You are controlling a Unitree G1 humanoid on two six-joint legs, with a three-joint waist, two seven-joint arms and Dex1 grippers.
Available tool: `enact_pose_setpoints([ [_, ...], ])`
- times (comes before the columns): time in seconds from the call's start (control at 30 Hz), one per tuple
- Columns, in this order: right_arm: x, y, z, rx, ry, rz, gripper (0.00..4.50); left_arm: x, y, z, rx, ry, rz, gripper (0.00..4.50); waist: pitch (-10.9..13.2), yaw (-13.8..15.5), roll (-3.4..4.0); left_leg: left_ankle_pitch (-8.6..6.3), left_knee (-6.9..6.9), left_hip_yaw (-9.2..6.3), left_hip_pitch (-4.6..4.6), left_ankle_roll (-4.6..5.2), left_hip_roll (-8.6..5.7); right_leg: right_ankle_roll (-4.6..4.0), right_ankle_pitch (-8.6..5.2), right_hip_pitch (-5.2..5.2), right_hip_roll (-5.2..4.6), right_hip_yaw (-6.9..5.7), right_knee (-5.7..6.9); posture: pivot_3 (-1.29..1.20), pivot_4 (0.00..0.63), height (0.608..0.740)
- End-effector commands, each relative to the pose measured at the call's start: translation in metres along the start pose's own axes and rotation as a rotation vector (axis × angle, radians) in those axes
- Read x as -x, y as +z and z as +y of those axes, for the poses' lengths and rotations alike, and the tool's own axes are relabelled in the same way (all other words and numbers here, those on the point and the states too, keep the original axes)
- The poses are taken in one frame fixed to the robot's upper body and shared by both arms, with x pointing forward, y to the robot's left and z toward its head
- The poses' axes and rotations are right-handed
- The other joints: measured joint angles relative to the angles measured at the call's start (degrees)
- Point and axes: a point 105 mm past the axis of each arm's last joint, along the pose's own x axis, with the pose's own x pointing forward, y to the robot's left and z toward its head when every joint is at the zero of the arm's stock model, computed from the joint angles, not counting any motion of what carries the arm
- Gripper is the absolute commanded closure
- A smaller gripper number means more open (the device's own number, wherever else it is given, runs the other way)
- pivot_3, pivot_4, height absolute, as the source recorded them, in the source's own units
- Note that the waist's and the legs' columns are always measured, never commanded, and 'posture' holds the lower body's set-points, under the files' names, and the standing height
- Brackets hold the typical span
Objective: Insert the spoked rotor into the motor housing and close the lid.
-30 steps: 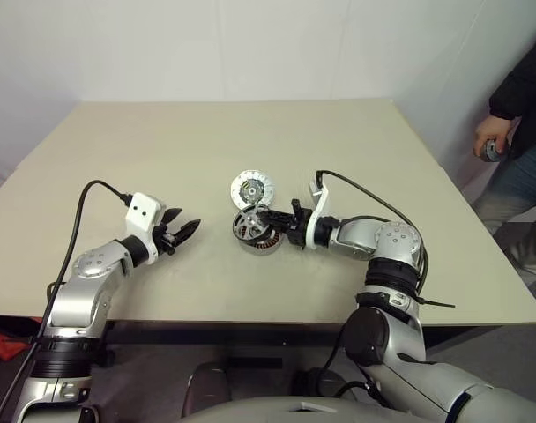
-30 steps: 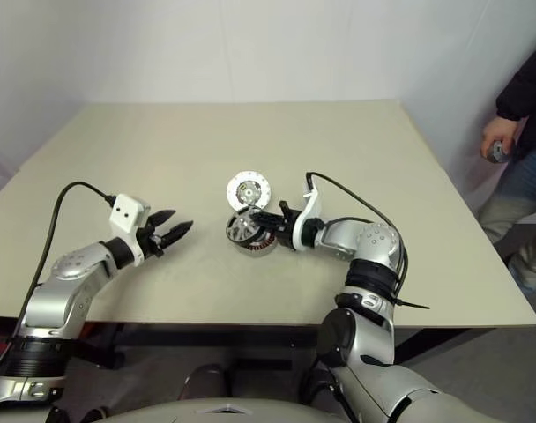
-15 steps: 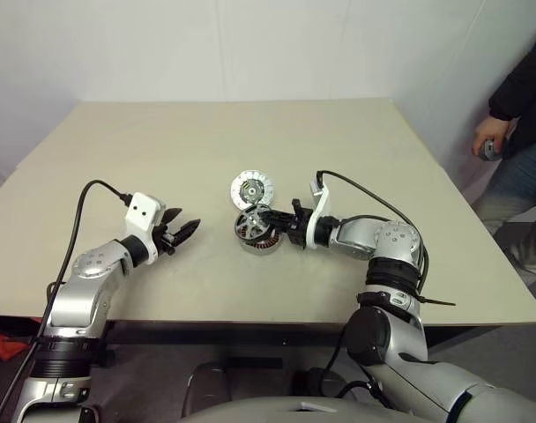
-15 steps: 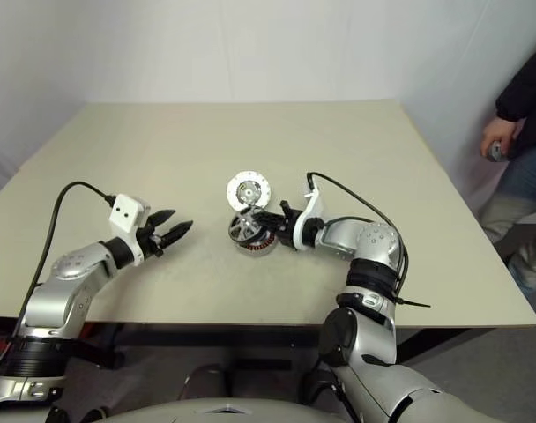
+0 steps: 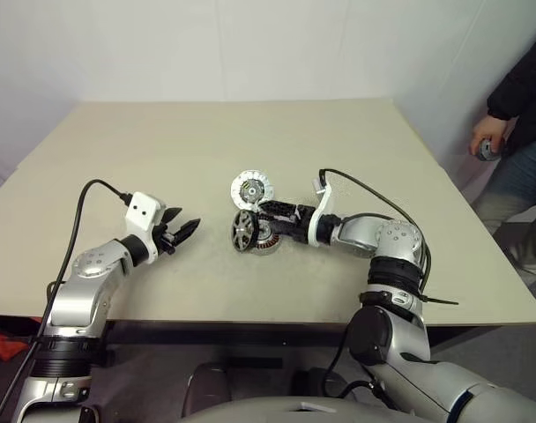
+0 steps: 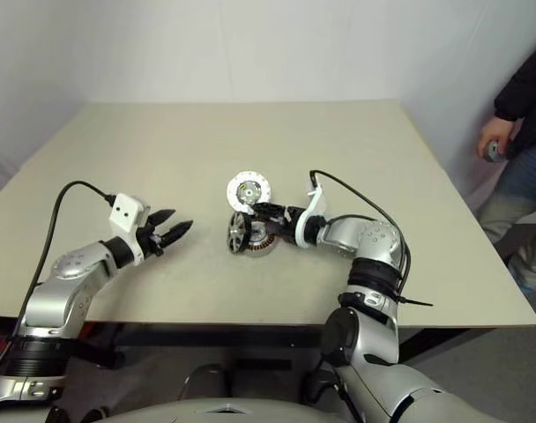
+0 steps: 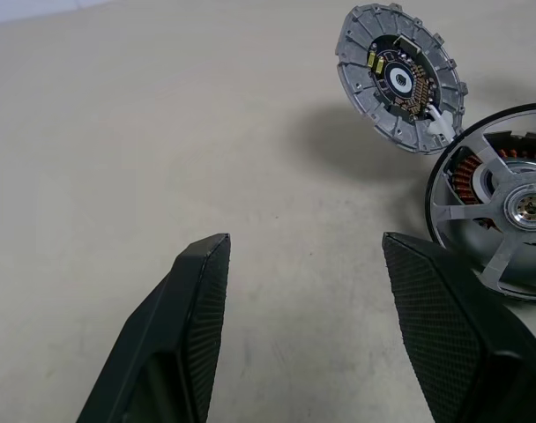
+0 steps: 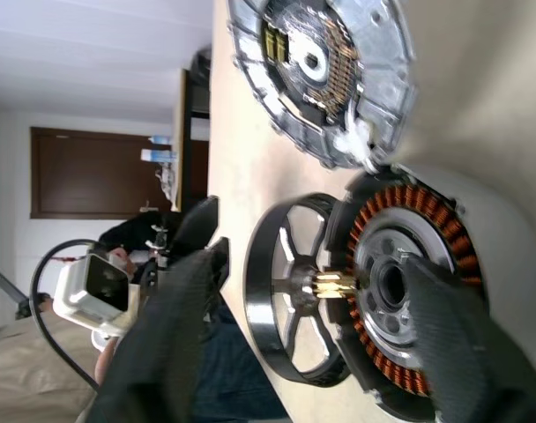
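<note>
The spoked rotor [image 5: 243, 231], a black ring with grey spokes, stands tipped on its edge against the left side of the motor housing [image 5: 269, 234]. Copper windings ring the housing [image 8: 409, 300]. The silvery lid [image 5: 252, 190] lies open just behind, joined at the housing's rim. My right gripper [image 5: 270, 220] hovers at the housing, open, its fingers [image 8: 175, 344] on either side of rotor [image 8: 294, 291] and housing without gripping them. My left gripper [image 5: 183, 220] is open and empty above the table, left of the parts. From it I see the lid [image 7: 400, 79] and rotor [image 7: 506, 207].
The beige table [image 5: 250, 132] has wide free room around the parts. A person [image 5: 519, 97] stands off the table's right edge, a hand [image 5: 484, 141] holding a small object. A black cable loops from each wrist.
My right gripper has opened and let go of the rotor. The rotor has tipped up onto its edge at the housing's left side. The left arm has not moved.
</note>
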Motion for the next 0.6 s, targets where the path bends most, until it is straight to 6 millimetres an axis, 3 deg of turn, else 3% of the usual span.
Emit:
enact_pose_setpoints([
  [0.03, -0.001, 0.004, 0.010, 0.042, 0.030, -0.022, 0.05, 0.001, 0.016, 0.002, -0.042, 0.006, -0.046, 1.61, 0.00, -0.01, 0.00, 0.00, 0.00, 0.00, 0.02, 0.00, 0.00, 0.00, 0.00, 0.02, 0.00, 0.00, 0.00, 0.00, 0.000, 0.740],
  [0.17, 0.001, 0.009, 0.012, 0.077, 0.043, -0.050, 0.05, 0.000, 0.016, 0.002, -0.042, 0.005, -0.046, 1.61, 0.00, 0.01, 0.00, 0.02, 0.00, 0.00, 0.08, -0.03, -0.01, 0.00, 0.00, 0.06, 0.00, 0.01, 0.00, 0.00, 0.000, 0.740],
  [0.4, 0.010, 0.027, 0.029, 0.288, 0.067, -0.095, 0.05, 0.000, 0.016, 0.003, -0.043, 0.002, -0.046, 1.61, 0.00, 0.11, 0.00, 0.02, 0.00, 0.00, 0.04, -0.02, -0.01, 0.00, 0.00, 0.06, 0.00, 0.00, -0.01, 0.00, 0.000, 0.740],
  [0.6, 0.011, 0.019, 0.039, 0.351, 0.132, -0.035, 0.05, 0.000, 0.016, 0.003, -0.042, 0.001, -0.046, 1.61, 0.00, 0.00, 0.00, 0.02, 0.00, 0.00, 0.02, -0.02, 0.00, -0.01, 0.00, 0.05, 0.00, 0.00, -0.01, 0.00, 0.000, 0.740],
])
